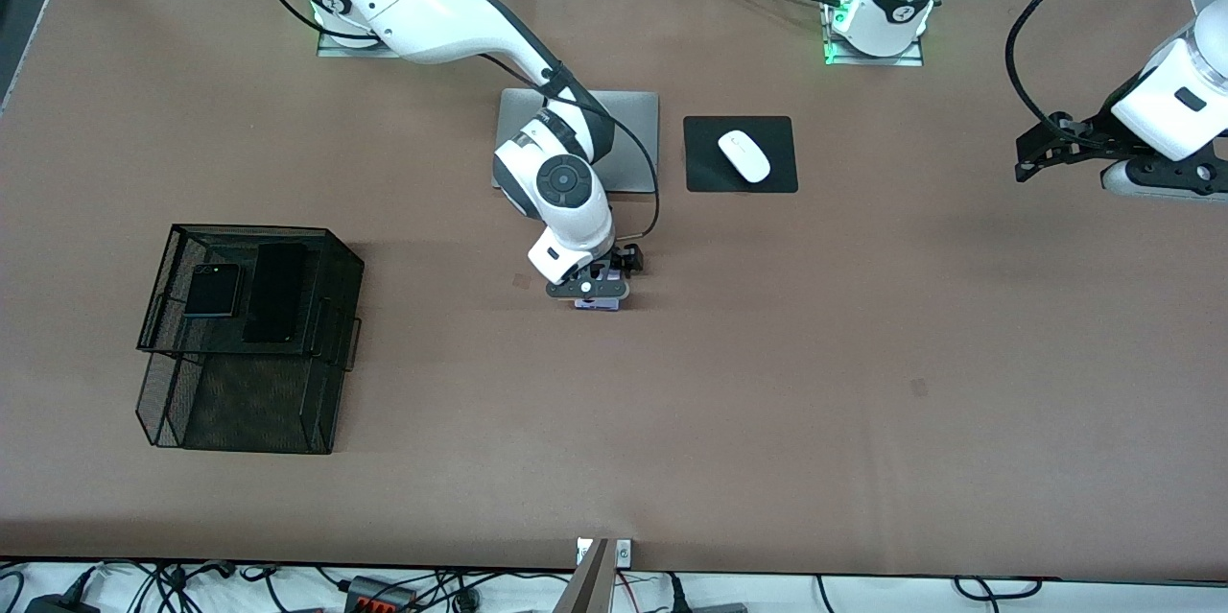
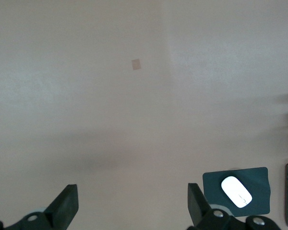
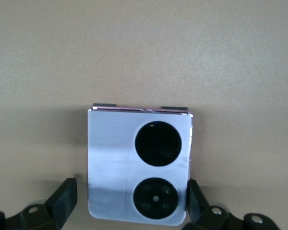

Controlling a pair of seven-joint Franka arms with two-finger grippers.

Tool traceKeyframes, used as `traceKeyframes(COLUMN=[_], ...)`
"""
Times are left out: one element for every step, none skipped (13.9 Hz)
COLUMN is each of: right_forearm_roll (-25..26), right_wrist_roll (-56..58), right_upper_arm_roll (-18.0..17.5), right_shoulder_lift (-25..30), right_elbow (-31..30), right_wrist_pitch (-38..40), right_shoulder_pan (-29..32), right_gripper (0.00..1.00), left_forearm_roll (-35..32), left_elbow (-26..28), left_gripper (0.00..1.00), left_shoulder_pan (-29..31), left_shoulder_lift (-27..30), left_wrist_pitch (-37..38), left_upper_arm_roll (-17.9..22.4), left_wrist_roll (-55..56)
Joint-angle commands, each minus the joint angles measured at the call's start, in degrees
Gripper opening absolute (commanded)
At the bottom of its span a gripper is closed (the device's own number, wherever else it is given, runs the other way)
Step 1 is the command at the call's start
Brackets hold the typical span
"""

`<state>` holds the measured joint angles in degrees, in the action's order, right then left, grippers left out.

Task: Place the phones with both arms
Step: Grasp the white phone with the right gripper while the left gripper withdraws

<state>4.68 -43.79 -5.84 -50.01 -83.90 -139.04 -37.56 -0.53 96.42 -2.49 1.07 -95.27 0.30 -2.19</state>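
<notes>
Straddling one lilac flip phone [image 3: 138, 165], the spread right tool [image 3: 129, 201] sits low; two black phones [image 1: 213, 290] fill one mesh tray [image 1: 158, 272]; left tool [image 2: 132, 206] spread.

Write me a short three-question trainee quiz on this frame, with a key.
1. True or false: the lilac phone lies in the mesh tray.
2. How many phones lie in the tray? A) one B) two C) three
3. Fill in: the white mouse sits on a black ____.

Key:
1. False. It lies on the table between the open fingers of the right pincer.
2. B: the black flip phone and the slab phone.
3. Pad, beside the laptop. The left pincer waits open over bare table at its arm's end.
</notes>
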Motion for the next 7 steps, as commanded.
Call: traceKeyframes(right_forearm_roll=[4.0,4.9,5.3,5.7,5.8,5.8,6.2], right_wrist_roll=[-1.6,-1.6,-1.6,-1.6,-1.5,-1.5,-1.4], right_upper_arm_roll=[0.7,0.7,0.7,0.7,0.7,0.7,0.7], right_shoulder_lift=[-1.0,-1.2,-1.3,-1.3,-1.3,-1.3,-1.3], right_elbow=[1.5,1.5,1.5,1.5,1.5,1.5,1.5], right_wrist_pitch=[-0.1,-0.1,-0.1,-0.1,-0.1,-0.1,-0.1], right_shoulder_pan=[-0.9,-0.9,-0.9,-0.9,-0.9,-1.0,-1.0], right_gripper=[1.0,0.98,0.95,0.89,0.86,0.8,0.7], left_forearm_roll=[-0.4,-0.4,-0.4,-0.4,-0.4,-0.4,-0.4], left_elbow=[0.3,0.3,0.3,0.4,0.4,0.3,0.3], left_gripper=[1.0,1.0,1.0,1.0,1.0,1.0,1.0], left_shoulder_pan=[-0.2,-0.2,-0.2,-0.2,-0.2,-0.2,-0.2], left_shoulder_lift=[0.6,0.6,0.6,0.6,0.6,0.6,0.6], left_wrist_pitch=[0.5,0.5,0.5,0.5,0.6,0.6,0.6], left_upper_arm_roll=[0.3,0.3,0.3,0.3,0.3,0.3,0.3], left_wrist_roll=[-1.2,-1.2,-1.2,-1.2,-1.2,-1.2,-1.2])
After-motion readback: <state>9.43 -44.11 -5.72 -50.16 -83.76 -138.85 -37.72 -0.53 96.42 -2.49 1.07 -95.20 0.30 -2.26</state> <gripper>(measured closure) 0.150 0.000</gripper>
